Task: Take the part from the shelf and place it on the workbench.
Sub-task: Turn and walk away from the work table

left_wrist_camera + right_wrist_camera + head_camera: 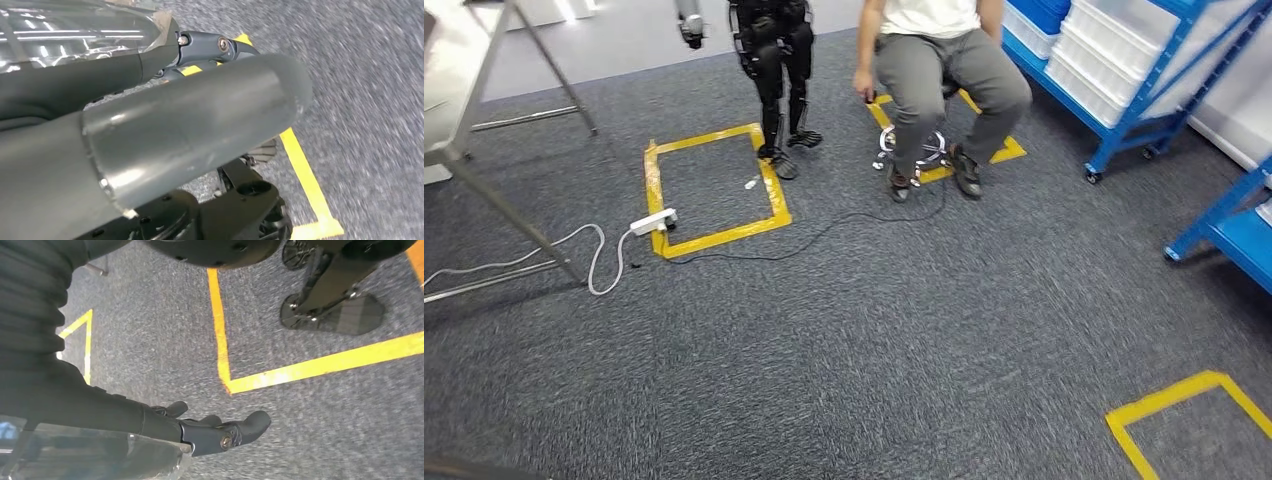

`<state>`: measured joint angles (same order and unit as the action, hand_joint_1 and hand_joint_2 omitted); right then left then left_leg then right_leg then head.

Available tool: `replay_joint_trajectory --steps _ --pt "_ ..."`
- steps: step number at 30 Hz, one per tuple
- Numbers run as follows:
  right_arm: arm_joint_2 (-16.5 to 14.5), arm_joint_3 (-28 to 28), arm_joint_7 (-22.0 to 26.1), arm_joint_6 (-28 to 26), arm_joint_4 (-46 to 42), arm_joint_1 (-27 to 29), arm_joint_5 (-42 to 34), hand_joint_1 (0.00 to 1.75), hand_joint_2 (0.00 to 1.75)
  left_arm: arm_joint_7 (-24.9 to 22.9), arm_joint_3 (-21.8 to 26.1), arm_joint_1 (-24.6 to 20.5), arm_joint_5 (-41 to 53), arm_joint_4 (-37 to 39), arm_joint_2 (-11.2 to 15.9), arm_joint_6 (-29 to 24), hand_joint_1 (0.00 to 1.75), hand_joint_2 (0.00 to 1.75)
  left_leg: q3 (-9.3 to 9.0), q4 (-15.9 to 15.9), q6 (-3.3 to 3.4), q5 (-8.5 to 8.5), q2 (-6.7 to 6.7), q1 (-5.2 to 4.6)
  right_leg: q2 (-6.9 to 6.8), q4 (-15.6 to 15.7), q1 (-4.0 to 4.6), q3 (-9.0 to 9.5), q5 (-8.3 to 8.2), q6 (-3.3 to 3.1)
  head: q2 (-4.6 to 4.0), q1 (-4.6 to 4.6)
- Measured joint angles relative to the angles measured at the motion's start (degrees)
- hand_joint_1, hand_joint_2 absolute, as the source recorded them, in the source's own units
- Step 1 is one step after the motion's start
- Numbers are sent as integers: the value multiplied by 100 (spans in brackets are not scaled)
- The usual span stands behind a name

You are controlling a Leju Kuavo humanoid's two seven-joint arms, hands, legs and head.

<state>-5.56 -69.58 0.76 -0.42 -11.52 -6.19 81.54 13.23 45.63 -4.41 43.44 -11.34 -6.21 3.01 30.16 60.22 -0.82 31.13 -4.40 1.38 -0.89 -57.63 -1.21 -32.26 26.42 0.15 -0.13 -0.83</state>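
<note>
Empty right hand (220,432) above carpet (165,340)

From my head camera I count two taped squares (714,190) (1189,420) on the carpet, with a third under the chair. I see one seated person (939,70), one other robot (776,80), one power strip (653,221) and two blue shelves (1144,70) (1234,225) at right.

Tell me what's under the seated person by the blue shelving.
Under the person the chrome ring of a stool base shows between the shoes, standing on a yellow tape square on the carpet. The stool's seat is covered by the legs.
</note>
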Motion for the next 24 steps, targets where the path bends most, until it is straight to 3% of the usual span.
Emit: replay_joint_trajectory --steps 2,3,4,5,7,8,9,11,13,15,17,18,20,22,24 --pt "-9 -1 -9 -11 1 -5 -10 0 175 4 -1 20 21 4 2 6 0 0 331 738 -10 412 324 13 128 1 11 1 -21 -63 0 -25" --pt "-13 -2 -9 -16 1 -8 -13 0 175 4 -2 36 31 6 4 8 0 0 520 1111 -7 566 399 12 204 -1 33 -3 -24 -79 0 -29" --pt "-17 -2 -11 -23 1 -4 -16 0 175 4 -2 51 39 8 8 9 0 0 653 1342 2 614 435 11 282 -2 54 -3 -25 -86 0 -27" --pt "-21 -2 -14 -34 1 5 -21 0 175 5 -2 61 45 9 11 9 0 0 685 1344 20 529 453 10 364 -4 69 2 -24 -87 0 -28" --pt "-38 -3 -17 -61 1 18 -31 0 175 6 -2 67 56 10 21 9 0 0 468 765 78 102 552 9 523 -7 83 23 -24 -86 0 -28" --pt "-52 -4 -18 -70 1 16 -33 0 175 7 -2 68 62 11 28 10 0 0 302 369 111 -94 680 8 595 -12 96 28 -24 -82 0 -27" --pt "-67 -4 -19 -75 2 9 -34 0 175 8 -3 69 67 13 37 11 0 0 173 60 130 -220 779 4 660 -17 104 23 -27 -73 0 -25" --pt "-93 -5 -20 -78 3 2 -34 0 175 10 -4 70 71 16 51 14 0 0 71 -195 154 -275 856 -28 772 -15 107 -17 -42 -27 0 -23" --pt "-101 -6 -25 -79 3 21 -32 0 175 14 -4 64 71 17 51 15 0 0 45 -267 208 -322 722 -54 826 -4 90 -79 -63 45 0 -23" --pt "-99 -6 -38 -84 3 36 -22 0 175 19 -4 56 71 17 45 16 0 0 4 -369 276 -388 591 -54 611 -143 93 -180 11 76 0 -14" --pt "-99 -5 -50 -90 3 21 -9 0 175 20 -4 69 70 18 46 15 0 0 -13 -411 311 -407 445 -60 313 -648 88 -433 264 55 0 3" --pt "-100 -4 -56 -92 3 12 2 0 175 20 -4 82 70 19 49 14 0 0 -9 -414 324 -402 358 -66 240 -998 81 -608 418 49 0 12" --pt "-98 -2 -58 -92 4 4 25 0 175 19 -3 101 67 19 52 5 0 0 -3 -413 330 -392 200 -73 194 -1482 42 -832 575 86 0 10" --pt "-92 0 -58 -91 3 14 37 0 175 22 -2 106 64 20 45 -2 0 0 1 -405 315 -379 64 -70 123 -1289 -10 -687 469 194 0 12" --pt "-80 0 -47 -90 3 14 31 0 175 39 -2 106 72 22 35 -2 0 0 -14 -381 267 -350 -52 -73 -112 -586 -60 -267 256 301 0 16"
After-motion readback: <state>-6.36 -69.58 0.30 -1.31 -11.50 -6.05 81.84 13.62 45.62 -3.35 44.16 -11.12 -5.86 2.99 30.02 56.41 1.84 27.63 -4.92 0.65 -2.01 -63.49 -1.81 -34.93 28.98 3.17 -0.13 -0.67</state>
